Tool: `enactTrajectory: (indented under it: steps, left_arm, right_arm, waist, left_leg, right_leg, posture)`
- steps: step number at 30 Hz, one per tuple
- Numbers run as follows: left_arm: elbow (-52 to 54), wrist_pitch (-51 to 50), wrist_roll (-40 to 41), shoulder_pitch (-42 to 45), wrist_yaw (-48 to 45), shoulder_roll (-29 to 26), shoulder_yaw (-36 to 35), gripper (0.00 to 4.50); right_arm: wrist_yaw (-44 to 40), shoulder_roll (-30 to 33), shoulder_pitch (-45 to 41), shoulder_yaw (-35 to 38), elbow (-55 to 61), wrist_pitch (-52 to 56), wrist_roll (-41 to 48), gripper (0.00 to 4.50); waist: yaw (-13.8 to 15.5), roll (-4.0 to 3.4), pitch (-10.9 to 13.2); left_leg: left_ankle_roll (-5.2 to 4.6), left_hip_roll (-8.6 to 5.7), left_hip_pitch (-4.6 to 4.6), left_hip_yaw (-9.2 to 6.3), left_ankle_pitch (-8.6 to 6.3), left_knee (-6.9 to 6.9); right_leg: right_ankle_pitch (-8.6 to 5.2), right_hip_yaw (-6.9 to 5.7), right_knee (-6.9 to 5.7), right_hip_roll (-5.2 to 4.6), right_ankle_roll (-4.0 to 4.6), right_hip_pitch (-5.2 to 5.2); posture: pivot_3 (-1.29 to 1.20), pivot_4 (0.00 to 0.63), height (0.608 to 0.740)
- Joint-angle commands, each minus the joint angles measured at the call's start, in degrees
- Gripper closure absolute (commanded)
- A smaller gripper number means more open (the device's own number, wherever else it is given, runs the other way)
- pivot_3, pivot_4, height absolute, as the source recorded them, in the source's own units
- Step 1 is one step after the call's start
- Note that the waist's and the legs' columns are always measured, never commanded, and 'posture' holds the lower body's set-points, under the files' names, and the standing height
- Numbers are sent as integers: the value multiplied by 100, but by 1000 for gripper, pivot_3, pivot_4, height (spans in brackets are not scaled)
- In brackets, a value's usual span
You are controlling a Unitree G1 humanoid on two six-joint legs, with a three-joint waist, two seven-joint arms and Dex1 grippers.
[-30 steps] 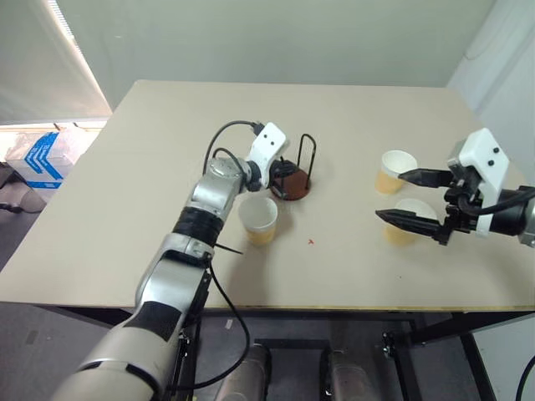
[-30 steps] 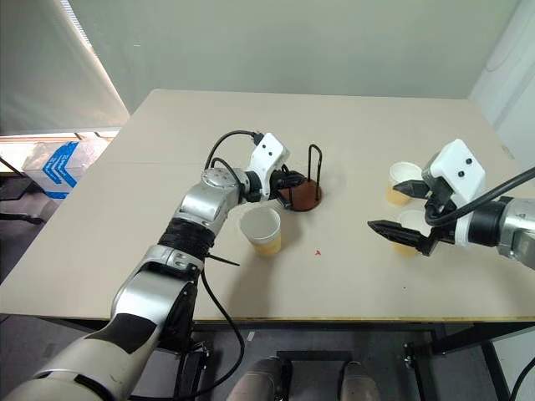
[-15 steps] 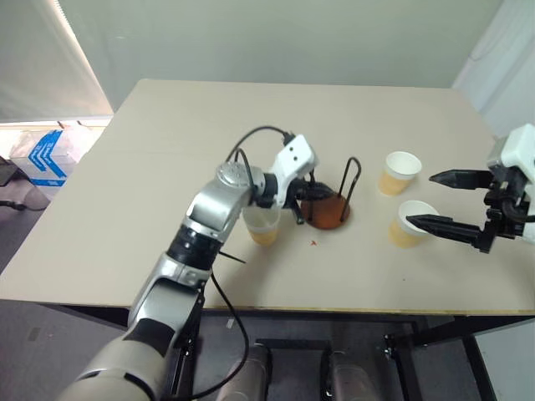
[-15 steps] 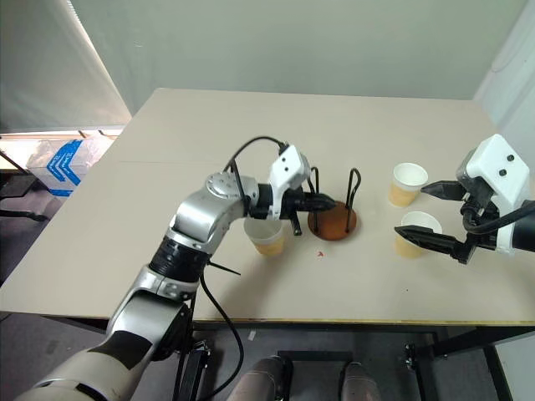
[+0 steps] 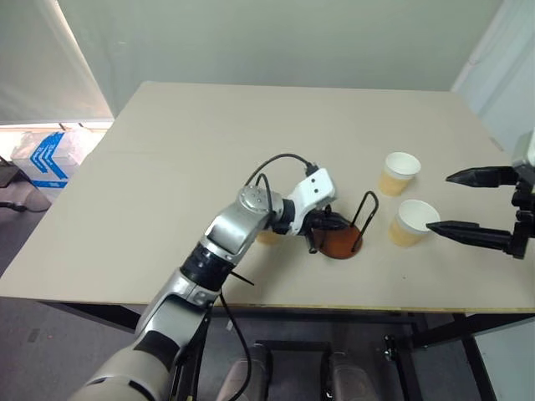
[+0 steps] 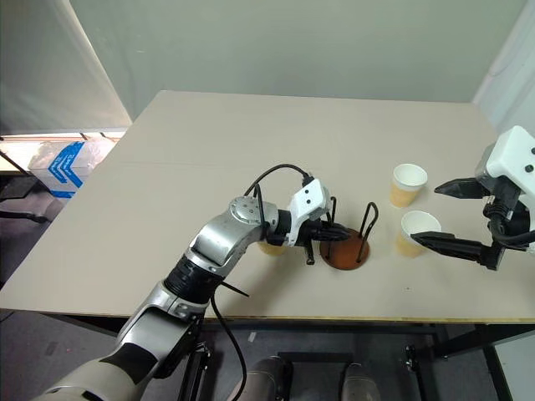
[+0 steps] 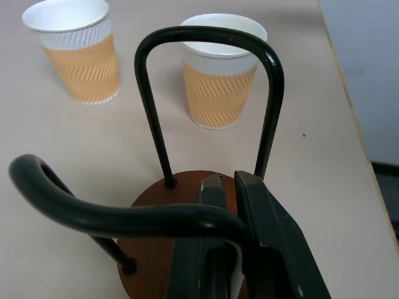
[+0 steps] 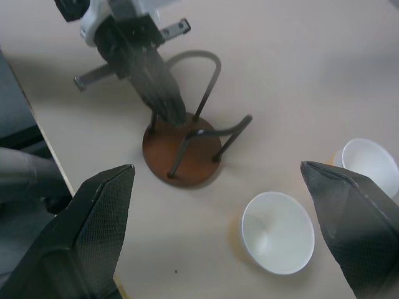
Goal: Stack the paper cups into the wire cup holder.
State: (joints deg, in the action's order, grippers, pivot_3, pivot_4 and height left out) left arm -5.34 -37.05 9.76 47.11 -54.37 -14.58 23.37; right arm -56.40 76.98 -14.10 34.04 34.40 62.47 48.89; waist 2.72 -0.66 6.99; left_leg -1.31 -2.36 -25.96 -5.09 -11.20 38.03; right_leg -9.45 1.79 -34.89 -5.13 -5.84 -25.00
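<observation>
Three paper cups are sitting on the worktop (image 5: pixel 167 167): one (image 5: pixel 398 173) and another (image 5: pixel 411 222) to the right of the wire cup holder (image 5: pixel 341 237), the third (image 6: pixel 269 247) mostly hidden behind the left arm, just left of the holder. Left gripper (image 7: pixel 227 187) is grasping the holder, its fingers (image 7: pixel 274 237) clenched on the near wire loop right above the brown disc base; the holder is standing upright on the worktop, near the front edge, loops pointing up. Right gripper (image 5: pixel 476 205) is hanging with its fingers (image 5: pixel 472 234) spread wide and holding nothing, the nearer cup sitting just beside the lower fingertip, not touching as far as visible. Key relation: both right-side cups are lying between the holder and the right gripper, upright with mouths up, so the right arm is much nearer them than the left, and the holder is lying to the left of those cups. Likely next step is the right gripper closing on the nearer cup and carrying it left over the loops; no cup is stacked yet.
</observation>
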Motion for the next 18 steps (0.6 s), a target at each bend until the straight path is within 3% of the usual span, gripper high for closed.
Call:
enactTrajectory:
  steps: [1,3,12,18]
  left_arm:
    - [79,188,-160,-49,17,-44,129,3884]
    - [160,153,-123,-72,-62,-81,142,3377]
    - [367,123,-162,-118,11,-298,106,111]
    - [465,188,-193,-51,-97,-611,62,31]
  right_arm:
    - [126,-24,-159,-91,35,-147,68,0]
    - [145,-32,-186,-164,26,-179,75,0]
    - [222,-80,-398,-570,-125,-427,-1,0]
    - [197,-49,-490,-762,-247,-584,-61,0]
  waist:
    - [-1,0,0]
    - [-1,-1,0]
    - [1,-2,-1]
    - [0,-2,-1]
  left_leg:
    - [-2,0,3,-1,-1,0]
    - [-2,1,4,-2,-1,-1]
    - [9,-1,-1,-2,0,-1]
    - [18,0,0,-3,-4,0]
  right_leg:
    - [0,0,0,0,0,3]
    - [-1,-1,-1,1,-1,3]
    - [-5,0,3,0,-4,3]
    - [-3,-1,2,0,-3,3]
  posture:
    - [0,150,740]
    - [0,150,740]
    - [0,150,740]
    - [0,150,740]
